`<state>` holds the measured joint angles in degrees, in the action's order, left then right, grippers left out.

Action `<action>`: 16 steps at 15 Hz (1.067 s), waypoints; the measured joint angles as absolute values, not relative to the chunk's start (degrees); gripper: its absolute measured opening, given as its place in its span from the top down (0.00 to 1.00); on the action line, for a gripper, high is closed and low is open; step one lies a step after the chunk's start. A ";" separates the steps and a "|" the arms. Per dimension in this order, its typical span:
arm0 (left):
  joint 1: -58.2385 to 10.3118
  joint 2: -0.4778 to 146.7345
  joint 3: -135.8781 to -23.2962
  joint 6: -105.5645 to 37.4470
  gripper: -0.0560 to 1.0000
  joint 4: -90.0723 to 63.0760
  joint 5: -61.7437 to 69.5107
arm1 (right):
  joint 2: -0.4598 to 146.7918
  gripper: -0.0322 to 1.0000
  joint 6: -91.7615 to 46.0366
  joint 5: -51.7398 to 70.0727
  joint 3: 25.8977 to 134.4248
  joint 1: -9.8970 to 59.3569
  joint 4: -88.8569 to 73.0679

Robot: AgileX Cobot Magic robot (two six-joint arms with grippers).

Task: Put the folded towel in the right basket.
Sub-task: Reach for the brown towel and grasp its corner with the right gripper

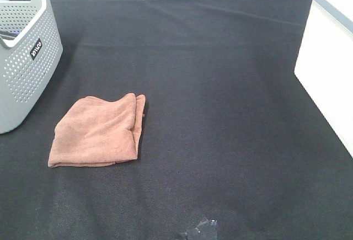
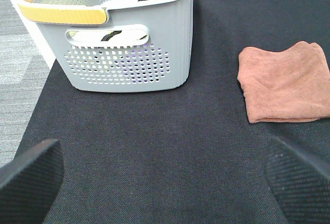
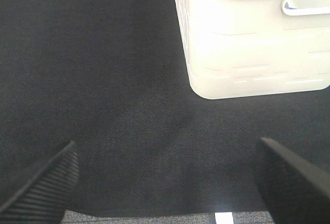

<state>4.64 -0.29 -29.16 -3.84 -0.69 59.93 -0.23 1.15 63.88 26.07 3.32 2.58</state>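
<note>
Towel: the terracotta-pink terry folded towel (image 1: 96, 132) lies flat on the black woven table cover (image 1: 220, 113), on its left half.
Neighbours: near the grey perforated basket (image 1: 25, 58) of plastic, well apart from the right basket (image 1: 325, 58), a white smooth-walled bin with a grey rim.
Lie: roughly square, so I see no strong long axis; its layered edges face the white bin.
Nearer arm: the left, I judge. Its camera shows the towel ahead; the right's does not.
Left gripper (image 2: 162, 183): wide, empty.
Right gripper (image 3: 167, 185): wide, empty, facing the white bin's wall.
Contents: grey basket holds blue and black items; white bin's inside is hidden from me.
</note>
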 joint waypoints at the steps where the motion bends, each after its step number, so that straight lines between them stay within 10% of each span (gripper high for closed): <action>1: 4.64 -0.29 -29.16 -3.84 0.01 -0.69 59.93 | -0.23 0.11 1.15 63.88 26.07 3.32 2.58; 16: 4.64 -0.29 -29.16 -3.84 0.01 -0.69 59.93 | -0.23 0.11 1.15 63.88 26.07 3.32 2.58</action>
